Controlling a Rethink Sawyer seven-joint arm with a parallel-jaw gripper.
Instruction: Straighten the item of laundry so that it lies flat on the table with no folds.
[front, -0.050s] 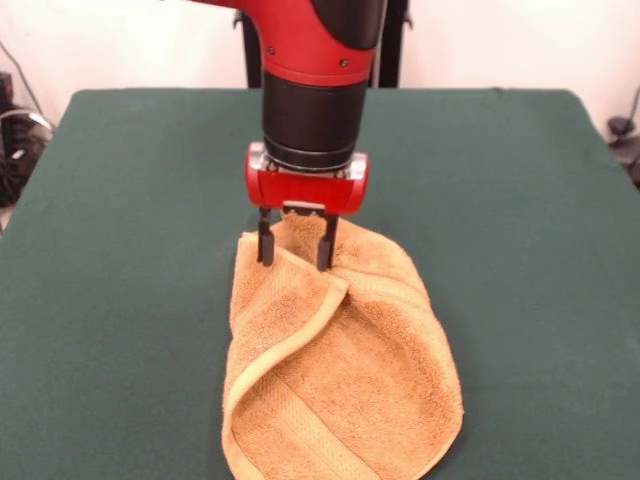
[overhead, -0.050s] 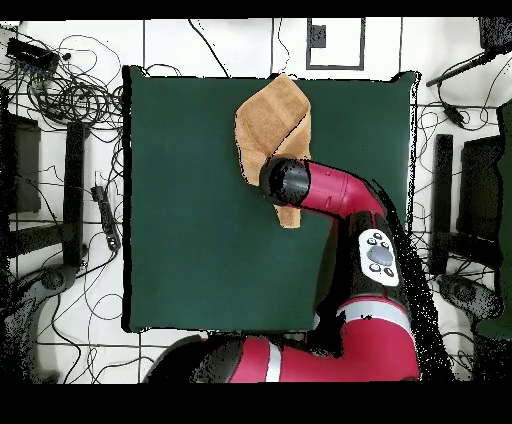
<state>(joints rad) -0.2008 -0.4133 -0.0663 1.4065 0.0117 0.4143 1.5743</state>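
The golden-orange towel (front, -0.050s: 340, 370) lies on the green table (front, -0.050s: 130, 250) near its front edge, folded over itself with a diagonal hemmed fold running across it. My gripper (front, -0.050s: 296, 246) stands straight down over the towel's far end, open, with its two dark fingers (front, -0.050s: 266, 243) touching the cloth and a raised bit of towel between them. In the overhead view the towel (overhead, -0.050s: 272, 125) reaches the table's top edge, and the arm (overhead, -0.050s: 330, 192) covers part of it and hides the gripper.
Green cloth lies bare on both sides of the towel. Cables and stands (overhead, -0.050s: 70, 100) crowd the floor around the table (overhead, -0.050s: 180, 220). The arm's red links (overhead, -0.050s: 370, 300) cross the table's lower right corner in the overhead view.
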